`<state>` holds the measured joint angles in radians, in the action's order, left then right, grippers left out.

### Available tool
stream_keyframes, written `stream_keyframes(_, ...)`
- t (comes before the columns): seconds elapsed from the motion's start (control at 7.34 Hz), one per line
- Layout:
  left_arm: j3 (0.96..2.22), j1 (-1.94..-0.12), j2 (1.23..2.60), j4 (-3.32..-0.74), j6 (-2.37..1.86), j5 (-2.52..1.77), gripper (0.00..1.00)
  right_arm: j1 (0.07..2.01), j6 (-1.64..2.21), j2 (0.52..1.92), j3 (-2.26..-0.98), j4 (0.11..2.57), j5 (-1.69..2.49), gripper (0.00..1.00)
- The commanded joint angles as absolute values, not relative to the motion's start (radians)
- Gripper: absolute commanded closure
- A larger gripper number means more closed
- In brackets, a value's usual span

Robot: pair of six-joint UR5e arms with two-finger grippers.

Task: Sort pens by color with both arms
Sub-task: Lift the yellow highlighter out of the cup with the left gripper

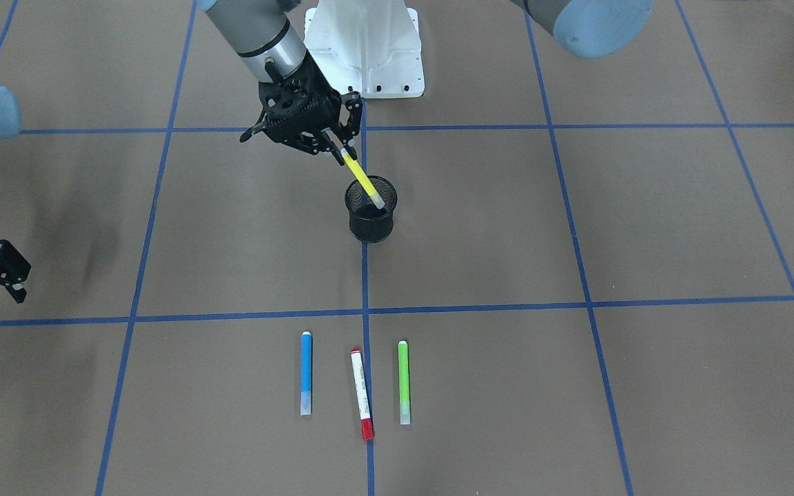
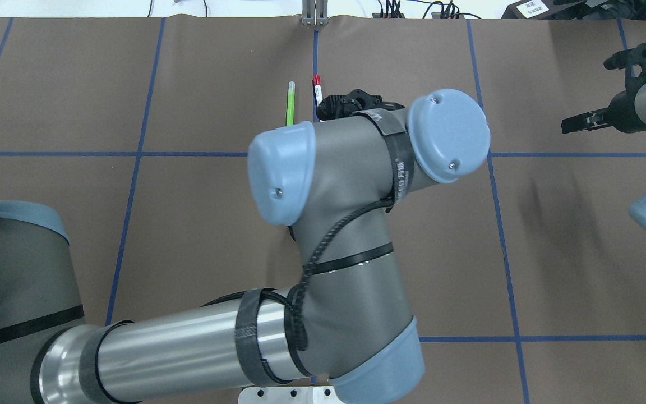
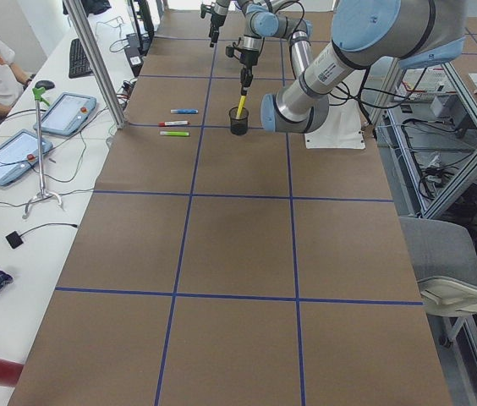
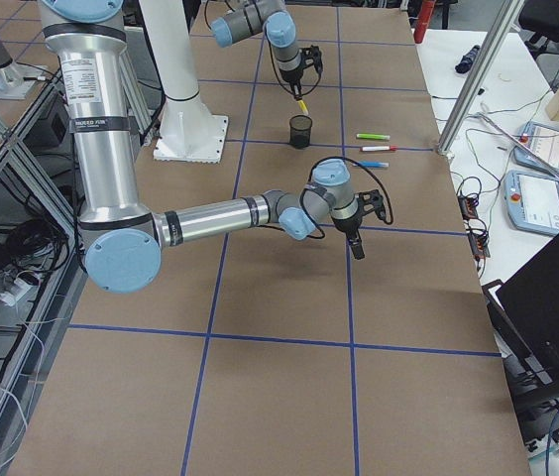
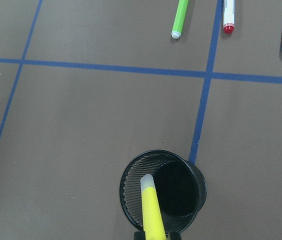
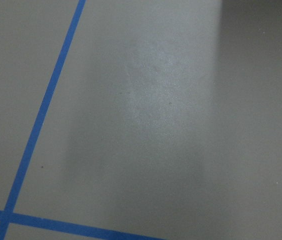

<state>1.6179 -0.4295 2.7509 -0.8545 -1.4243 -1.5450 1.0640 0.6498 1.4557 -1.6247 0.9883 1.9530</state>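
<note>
My left gripper [image 1: 340, 146] is shut on the upper end of the yellow pen [image 1: 362, 180]. It holds the pen tilted, with the lower tip just inside the mouth of the black mesh cup [image 1: 371, 219]. The left wrist view shows the yellow pen [image 5: 152, 212] over the cup [image 5: 131, 200]. The blue pen [image 1: 306, 372], the white pen with red ends [image 1: 362, 394] and the light green pen [image 1: 404, 382] lie side by side on the table in front of the cup. My right gripper [image 1: 16, 279] is open and empty, far off to the side just above bare table.
The white pedestal base [image 1: 369, 48] stands right behind the cup. Blue tape lines [image 1: 366, 310] cross the brown table. My left arm's elbow [image 1: 597, 24] hangs over the table's back edge. Tablets and a stand [image 3: 40, 152] sit on the side bench.
</note>
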Motion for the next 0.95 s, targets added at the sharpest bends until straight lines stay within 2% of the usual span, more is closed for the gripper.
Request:
stream_keyframes(0.0,1.715,-0.527,2.654,-1.017,-1.37,-1.5,1.0,1.081,0.65,1.456,-1.631,0.988,1.976,0.02)
stream_keyframes(0.41,1.724,-0.658,2.383,-1.558,-1.319,-1.494,1.0,1.097,0.649,1.456,-1.635,0.983,1.986,0.02)
stream_keyframes(0.68,1.579,-0.676,2.324,-1.88,-1.33,-1.361,1.0,1.101,0.649,1.462,-1.646,0.983,1.988,0.02)
stream_keyframes(0.82,1.434,-0.673,2.322,-2.077,-1.339,-1.304,1.0,1.101,0.649,1.463,-1.651,0.982,1.988,0.02)
